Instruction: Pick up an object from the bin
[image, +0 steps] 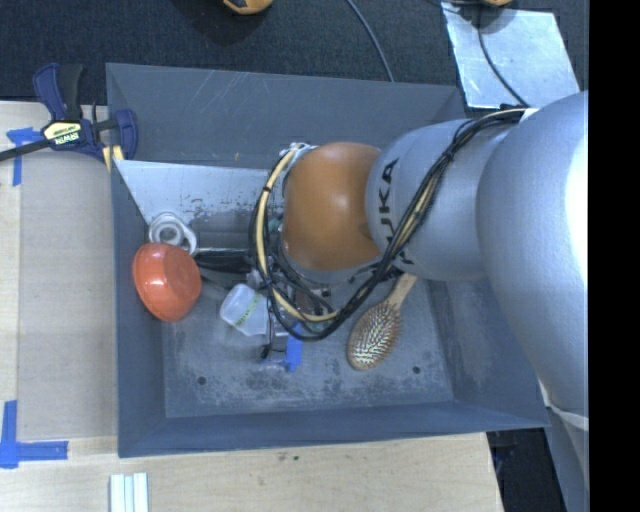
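End effector (277, 347) sits low over the bin (300, 425) floor, lower centre of frame, under the arm's orange wrist cover (325, 205). Open or closed: cannot tell, the cover and cables (300, 310) hide it. Nearest item is 1 clear plastic cup (242, 308), just left of it; contact unclear. 1 orange bowl (166, 283) at far left, 1 wooden hairbrush (377, 335) bristle side up to the right, 1 silvery ring (172, 232) at upper left.

hairbrush (375, 335) hdl end hid under arm (470, 200)
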